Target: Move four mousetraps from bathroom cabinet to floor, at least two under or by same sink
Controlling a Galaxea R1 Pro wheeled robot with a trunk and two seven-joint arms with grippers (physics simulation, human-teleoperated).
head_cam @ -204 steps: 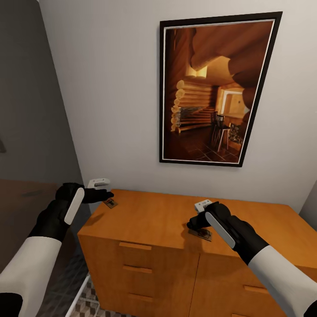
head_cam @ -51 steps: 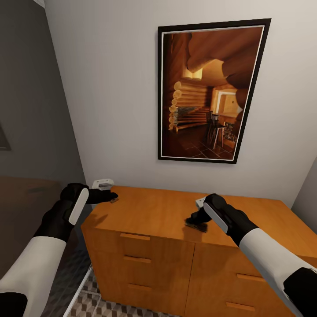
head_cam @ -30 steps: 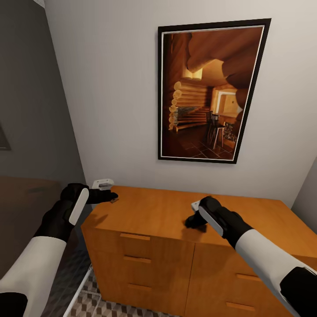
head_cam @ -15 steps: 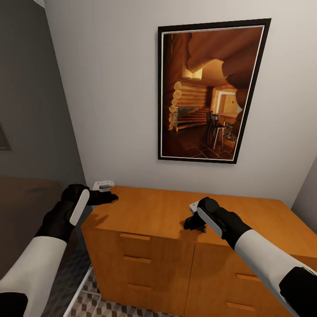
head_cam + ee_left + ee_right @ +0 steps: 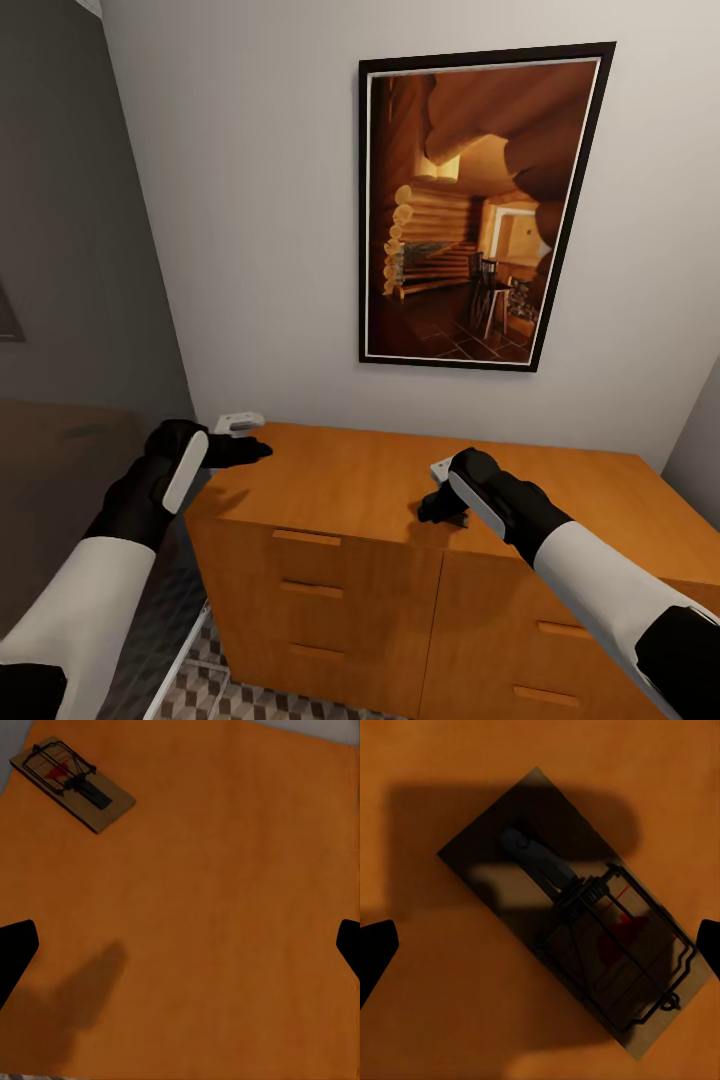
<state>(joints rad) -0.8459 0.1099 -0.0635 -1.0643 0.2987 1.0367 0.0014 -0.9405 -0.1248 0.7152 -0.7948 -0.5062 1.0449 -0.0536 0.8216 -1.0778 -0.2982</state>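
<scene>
The task looks barely begun: no trap is on the floor (image 5: 195, 690) yet, and none is held. Both arms work over the top of the cabinet (image 5: 350, 480).

The right gripper (image 5: 432, 508) hovers near the front edge, about mid-width. In its wrist view its fingers (image 5: 375, 949) stand wide apart with a trap (image 5: 574, 911) lying flat on the wood between them, untouched, set diagonally to the jaws. In the head view that trap is hidden under the gripper.

The left gripper (image 5: 250, 450) reaches over the cabinet's left back corner. Its fingers (image 5: 13, 949) are also spread wide and empty; another trap (image 5: 73, 784) lies on the top ahead of them, near an edge, well clear of the fingertips.

Only these two traps are visible; where the other two are cannot be told. Everything remains: grasping, carrying down to the floor, and placing at least two by the sink.
</scene>
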